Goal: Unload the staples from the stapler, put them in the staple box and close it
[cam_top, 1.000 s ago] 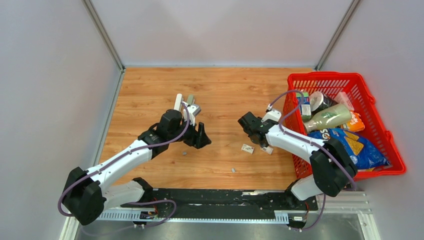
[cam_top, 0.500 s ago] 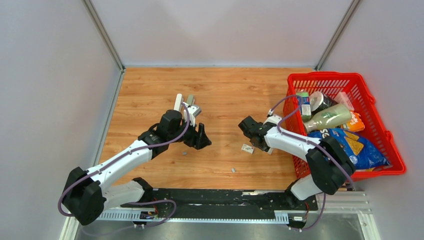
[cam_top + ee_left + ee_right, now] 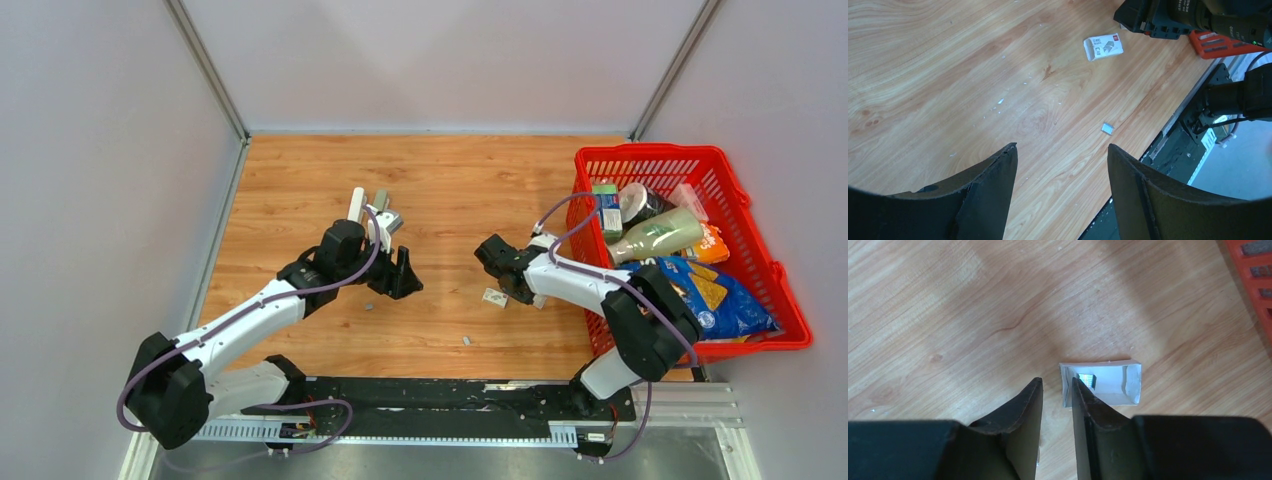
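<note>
Hovering by the staple tray

Right gripper point(image 3: 1056, 382) hangs with jaws a narrow slit apart, holding nothing. Staples point(image 3: 1087, 379) lie in a white tray point(image 3: 1128, 385) just off one fingertip, outside the gap. Left gripper point(image 3: 1062, 150) gapes wide and empty; a loose strip point(image 3: 1107, 128) lies ahead of it on the table point(image 3: 948, 75).

Stapler point(image 3: 357, 203) left of centre; short grey staples point(image 3: 1107, 128) lying flat, well apart.

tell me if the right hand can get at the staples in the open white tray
Probably yes: the right hand hangs at the edge of the tray, which is open on top, and nothing covers the staples. Its fingers are narrowly parted.
</note>
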Motion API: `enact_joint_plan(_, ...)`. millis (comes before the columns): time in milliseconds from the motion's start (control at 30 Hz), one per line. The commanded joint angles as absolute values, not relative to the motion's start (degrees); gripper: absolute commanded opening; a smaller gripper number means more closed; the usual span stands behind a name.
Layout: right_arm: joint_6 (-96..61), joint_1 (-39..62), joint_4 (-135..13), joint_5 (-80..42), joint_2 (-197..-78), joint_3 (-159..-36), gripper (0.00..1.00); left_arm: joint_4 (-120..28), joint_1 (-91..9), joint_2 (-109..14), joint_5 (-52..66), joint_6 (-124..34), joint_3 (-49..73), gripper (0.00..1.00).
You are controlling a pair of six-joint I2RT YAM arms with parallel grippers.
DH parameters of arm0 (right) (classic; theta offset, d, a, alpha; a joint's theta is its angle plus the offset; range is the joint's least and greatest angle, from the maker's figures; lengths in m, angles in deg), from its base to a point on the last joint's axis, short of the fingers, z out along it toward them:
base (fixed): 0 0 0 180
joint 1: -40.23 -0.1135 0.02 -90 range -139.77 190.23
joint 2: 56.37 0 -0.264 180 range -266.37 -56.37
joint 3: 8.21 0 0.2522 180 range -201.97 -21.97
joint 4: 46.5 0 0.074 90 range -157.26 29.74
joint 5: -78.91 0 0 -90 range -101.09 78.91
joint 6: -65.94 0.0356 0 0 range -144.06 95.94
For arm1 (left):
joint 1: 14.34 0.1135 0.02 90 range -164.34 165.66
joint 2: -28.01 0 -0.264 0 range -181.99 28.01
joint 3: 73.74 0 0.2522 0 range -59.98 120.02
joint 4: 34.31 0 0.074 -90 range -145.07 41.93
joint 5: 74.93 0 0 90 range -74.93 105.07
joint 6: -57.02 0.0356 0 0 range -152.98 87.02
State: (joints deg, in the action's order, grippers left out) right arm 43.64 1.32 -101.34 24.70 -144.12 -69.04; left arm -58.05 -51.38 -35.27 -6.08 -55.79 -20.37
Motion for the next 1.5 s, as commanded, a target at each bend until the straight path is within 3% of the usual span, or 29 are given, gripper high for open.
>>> enact_joint_plan(0,45.2,1.5,-99.6,25.3,-144.9,-68.9,0.29,-56.4,-51.6,-35.7,-7.2,-55.4,-20.2,0.73)
enact_joint_plan(433,44.8,1.6,-99.3,24.3,-145.2,-69.2,0.00,-56.9,-51.6,-36.0,-7.1,-54.9,-20.3,0.73)
enact_joint_plan(767,45.0,-0.3,-102.7,26.7,-142.0,-70.7,0.00,-57.7,-51.6,-35.6,-7.2,-55.0,-19.8,0.73)
enact_joint_plan(1167,48.0,-10.7,-110.0,31.0,-137.3,-77.3,0.00,-61.2,-51.8,-30.2,-5.8,-55.9,-19.0,0.73)
enact_joint_plan(1467,45.5,-18.0,-105.9,27.0,-144.4,-83.5,0.00,-69.2,-51.8,-22.0,0.5,-56.3,-18.0,0.73)
